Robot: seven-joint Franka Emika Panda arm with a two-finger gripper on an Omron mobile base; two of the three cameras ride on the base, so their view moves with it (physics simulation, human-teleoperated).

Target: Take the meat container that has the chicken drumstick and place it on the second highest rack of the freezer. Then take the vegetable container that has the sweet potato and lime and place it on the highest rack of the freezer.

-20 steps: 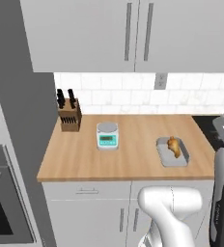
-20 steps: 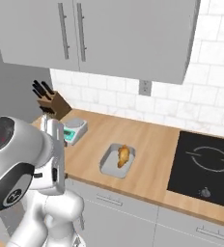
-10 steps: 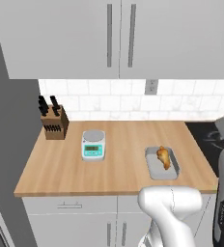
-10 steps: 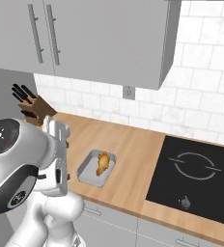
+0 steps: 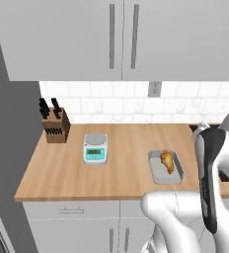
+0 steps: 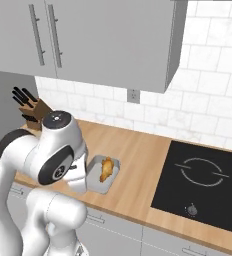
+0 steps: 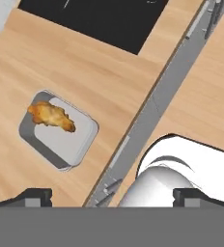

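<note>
On the table, the meat container (image 5: 165,167) sat near the front edge (drumstick (image 5: 168,161) loose inside), so a clumsy grab by the spread tool (image 7: 111,195) might tip it off.

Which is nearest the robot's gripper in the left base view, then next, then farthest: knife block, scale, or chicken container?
1. Chicken container, counter's right, by the arm.
2. Scale, middle.
3. Knife block, far left, by the wall.
</note>
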